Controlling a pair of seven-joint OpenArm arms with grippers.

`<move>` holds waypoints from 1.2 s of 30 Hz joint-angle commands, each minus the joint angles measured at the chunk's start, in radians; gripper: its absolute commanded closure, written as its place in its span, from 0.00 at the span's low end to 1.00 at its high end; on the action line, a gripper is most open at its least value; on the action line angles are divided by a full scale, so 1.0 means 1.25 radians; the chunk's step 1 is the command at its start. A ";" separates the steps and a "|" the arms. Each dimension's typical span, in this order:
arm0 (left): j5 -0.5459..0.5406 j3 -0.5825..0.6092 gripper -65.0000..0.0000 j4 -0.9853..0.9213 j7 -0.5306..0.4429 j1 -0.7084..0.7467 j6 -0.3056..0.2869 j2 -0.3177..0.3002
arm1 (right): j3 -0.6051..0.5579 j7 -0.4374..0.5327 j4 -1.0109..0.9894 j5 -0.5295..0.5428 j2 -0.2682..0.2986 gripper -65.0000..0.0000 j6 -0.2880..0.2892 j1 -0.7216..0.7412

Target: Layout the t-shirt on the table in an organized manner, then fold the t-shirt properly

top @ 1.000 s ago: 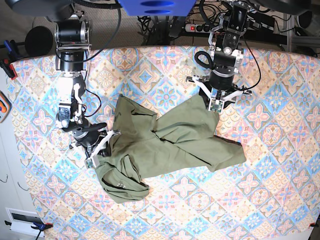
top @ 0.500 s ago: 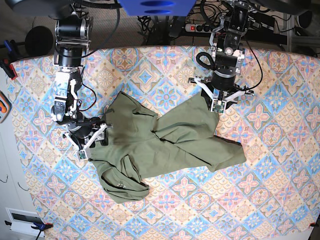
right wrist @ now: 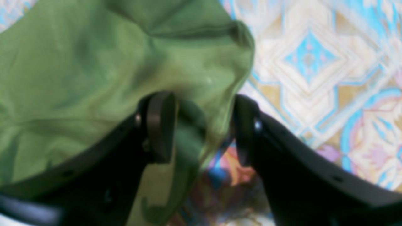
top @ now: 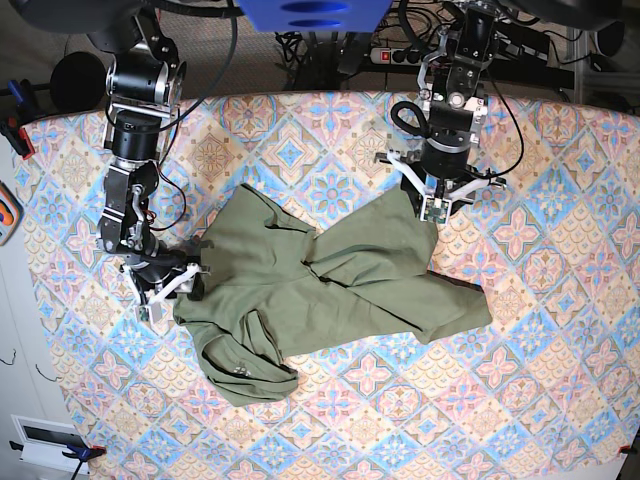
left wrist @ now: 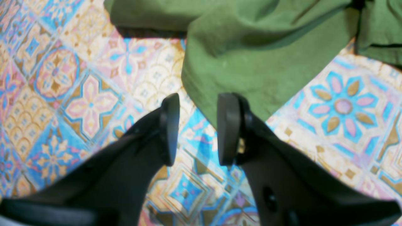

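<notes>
While the t-shirt (top: 330,285) sits bunched and twisted mid-table (top: 560,380), I've got both arms at opposite edges of it, the left parked and the right moving.

Right gripper (right wrist: 201,125) has its jaws apart with a fold of cloth bulging between them, but nothing's pinched as far as I can see. Left gripper (left wrist: 196,128) is partly open and empty, tips over bare tile just beside a shirt corner. My worry: if I close the right one now I'll probably grab several layers and drag the whole heap instead of spreading it. The left could miss the corner altogether and scrape the table. Nothing else is on the tabletop; only cables and a power strip (top: 400,55) off one side edge, well out of the way.
</notes>
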 commanded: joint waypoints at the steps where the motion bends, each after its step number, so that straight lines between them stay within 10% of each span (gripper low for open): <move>1: 0.005 0.000 0.70 0.017 -0.011 -0.003 0.004 -0.002 | 0.001 0.009 -0.003 0.006 0.010 0.54 0.004 0.019; 6: 0.005 -0.003 0.70 0.017 -0.011 -0.004 0.004 -0.002 | 0.001 0.020 -0.030 0.006 0.010 0.59 0.020 0.020; 11: 0.005 -0.007 0.70 0.017 -0.011 -0.005 0.004 -0.002 | 0.004 0.019 -0.024 0.008 0.009 1.00 0.025 0.016; 25: 0.013 -0.045 0.70 0.016 -0.063 -0.005 0.007 -0.003 | 0.086 -0.130 0.450 0.017 0.029 0.99 0.026 -0.092; 36: 0.007 -0.133 0.69 -0.009 -0.089 -0.080 0.004 -0.011 | 0.220 -0.151 0.544 0.249 0.053 0.99 0.026 -0.194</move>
